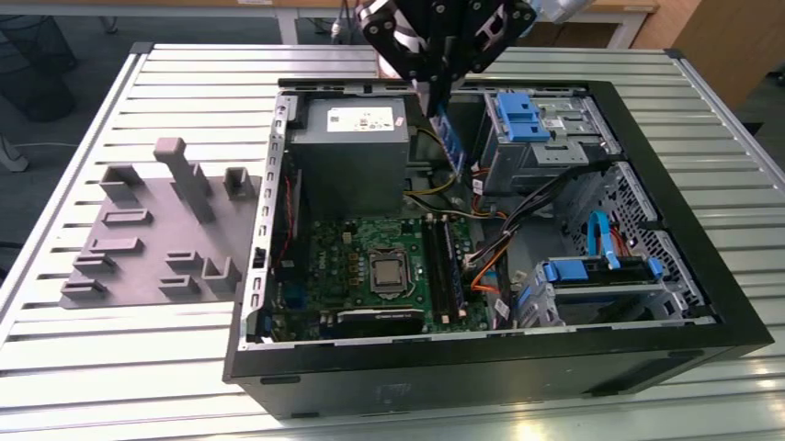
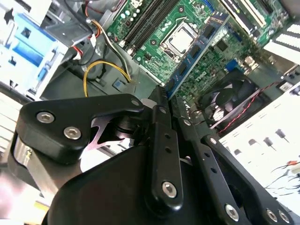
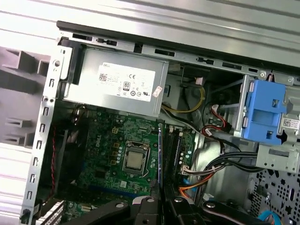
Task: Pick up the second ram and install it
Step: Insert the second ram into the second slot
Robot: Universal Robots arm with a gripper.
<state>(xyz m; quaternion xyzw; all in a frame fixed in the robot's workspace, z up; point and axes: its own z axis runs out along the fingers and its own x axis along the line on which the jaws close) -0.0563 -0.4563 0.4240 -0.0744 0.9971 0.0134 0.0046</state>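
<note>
Hand: the hand hangs over the back part of the open computer case, fingers pressed together on the upper end of the second ram.
Second ram: a narrow blue stick, held edge-down and hanging from the hand into the case; in the second wrist view it runs away from the fingertips toward the motherboard; in the first wrist view it is seen edge-on, a thin blue line just beside the memory slots.
Step in hand: judged to be carrying the stick down to its slot; not yet seated, since it hangs well above the board.
Doing it well: the stick's long edge should lie parallel to the memory slots before any push; pressure wants to be straight down and even along the length; the cables near the slots could snag.
Case contents, near the hand: grey power supply just beside the hand; blue drive bracket on the other side.
Case contents, further off: green motherboard with processor socket; a lower drive bay with blue clips.
Outside the case: grey tray with upright blocks on the slatted tabletop, well apart from the hand; its blocks look empty.
</note>
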